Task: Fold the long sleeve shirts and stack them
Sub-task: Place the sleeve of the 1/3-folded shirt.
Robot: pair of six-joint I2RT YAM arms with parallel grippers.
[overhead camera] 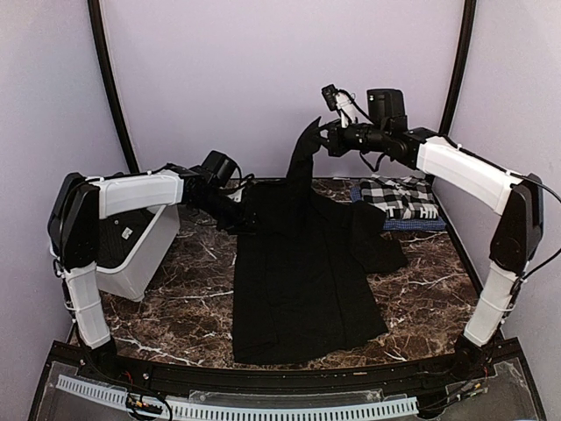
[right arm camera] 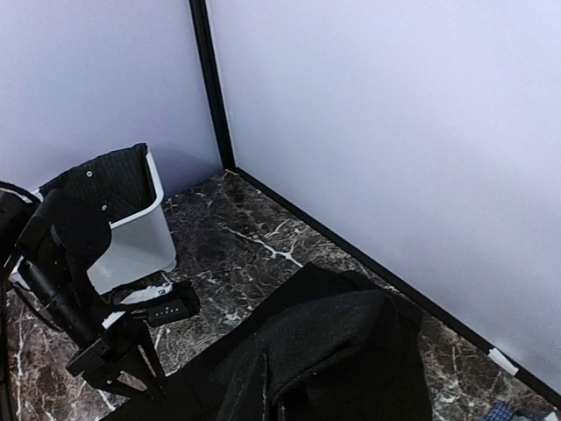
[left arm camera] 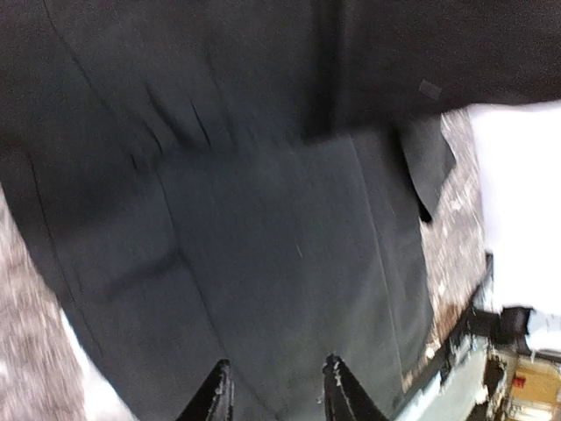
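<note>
A plain black long sleeve shirt (overhead camera: 298, 281) lies spread lengthwise on the marble table. My right gripper (overhead camera: 323, 132) is shut on one part of it and holds that part high above the back of the table. The lifted cloth fills the bottom of the right wrist view (right arm camera: 342, 360) and hides the fingers there. My left gripper (overhead camera: 238, 217) is open at the shirt's upper left edge. In the left wrist view (left arm camera: 276, 395) its two fingertips stand apart over the black cloth (left arm camera: 263, 219). A folded black-and-white checked shirt (overhead camera: 399, 197) lies on a folded blue one at the back right.
A white plastic bin (overhead camera: 131, 250) with dark cloth inside stands at the left, under the left arm. It also shows in the right wrist view (right arm camera: 136, 246). Purple walls close the back and sides. A black rail (overhead camera: 289, 377) runs along the near edge.
</note>
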